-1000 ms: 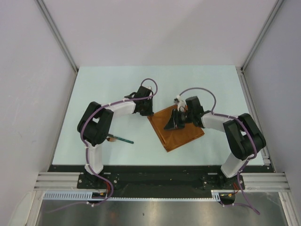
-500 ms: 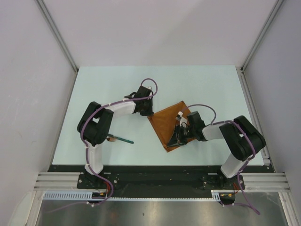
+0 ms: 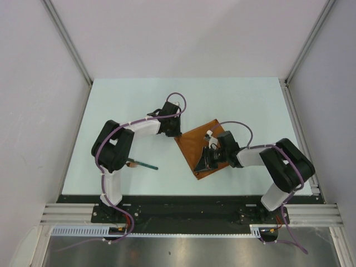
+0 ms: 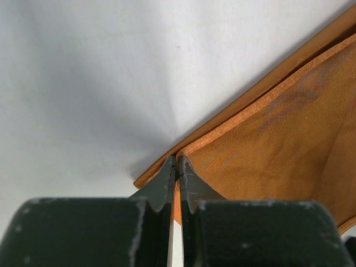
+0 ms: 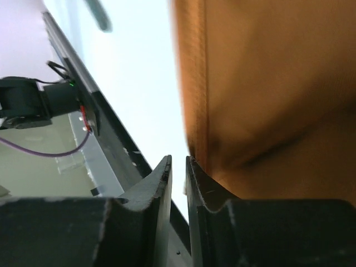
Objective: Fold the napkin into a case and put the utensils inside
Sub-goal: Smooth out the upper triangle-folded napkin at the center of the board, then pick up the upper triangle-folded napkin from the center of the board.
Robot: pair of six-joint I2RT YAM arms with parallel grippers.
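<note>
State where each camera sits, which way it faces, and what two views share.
Top external: above and behind the bases, looking down on the table; shows both arms, the left gripper and right gripper at the napkin.
Left wrist: on the left arm, looking along its shut fingers, which pinch the napkin's corner.
Right wrist: on the right arm, looking past its narrowly parted fingers along the napkin's edge.
Shared: all three show the napkin.

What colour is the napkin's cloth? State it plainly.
Plain rust-orange, no pattern. The napkin shows best in the left wrist view.
</note>
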